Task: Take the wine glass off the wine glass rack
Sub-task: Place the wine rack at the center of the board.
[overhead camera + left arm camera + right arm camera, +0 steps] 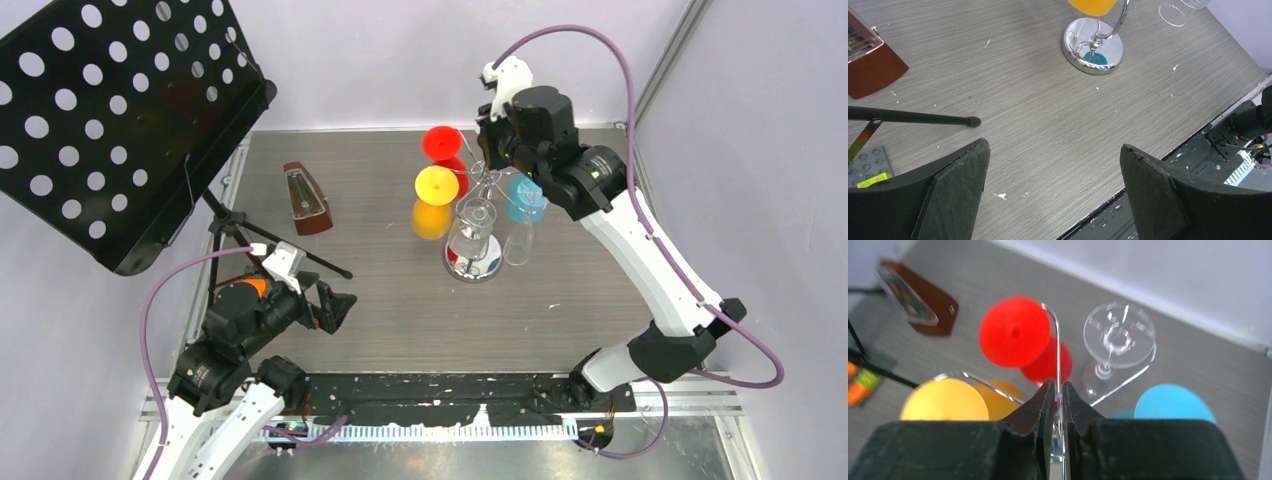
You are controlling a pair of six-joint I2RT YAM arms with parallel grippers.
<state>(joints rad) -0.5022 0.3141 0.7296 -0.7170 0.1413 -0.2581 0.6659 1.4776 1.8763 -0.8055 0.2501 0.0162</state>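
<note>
From above, the wine glass rack [487,178] stands toward the far side of the tabletop [400,320]. A red wine glass [440,143], a yellow wine glass [437,185] and orange, blue and clear ones all hang foot-up from its arms; none is off yet. The right gripper [488,148] sits directly over the rack's top. The left gripper [335,305] hangs well apart at the near left, beside the music stand [120,120].

The left wrist view shows that arm's jaws spread wide with only bare tabletop between them, and the rack's mirrored base [1093,46] well ahead.

In the right wrist view the jaws are drawn to a thin slit. The rack's chrome top wire [1058,350] shows behind it, not pinched, and no glass is held. The clear wine glass [1118,335] hangs just beyond.

The likely hazard is that the moving gripper bumps the rack or a glass. A bump could tip the whole stand, swinging the glasses so they knock together or slide off the curled arms. The slick, thin wire could also slip free.
</note>
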